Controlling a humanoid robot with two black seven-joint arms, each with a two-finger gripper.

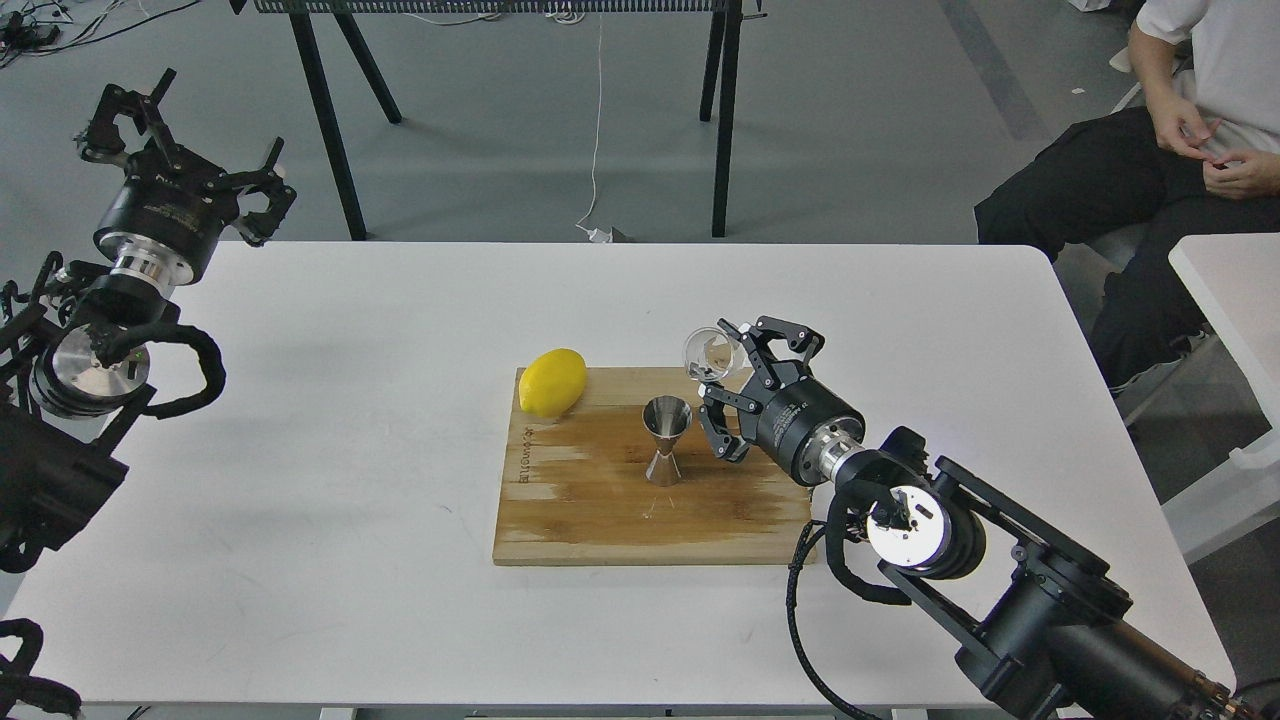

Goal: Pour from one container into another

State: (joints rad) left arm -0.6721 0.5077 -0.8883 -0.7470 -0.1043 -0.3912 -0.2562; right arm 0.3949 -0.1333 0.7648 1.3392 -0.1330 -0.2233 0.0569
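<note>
A: Where is the glass cup at this moment?

B: The right gripper holds it in the air, its fingers closed on the cup from the side. The cup is roughly upright, its mouth turned up. It hangs just above and to the right of the steel jigger.

A: And the jigger?

B: It stands upright near the middle of the wooden cutting board, apart from the cup. A lemon lies on the board's far left corner.

A: What does the left gripper do?

B: It is raised at the far left, beyond the edge of the white table. Its fingers are spread apart and hold nothing.

A: Is there liquid in the cup?

B: I cannot tell.
</note>
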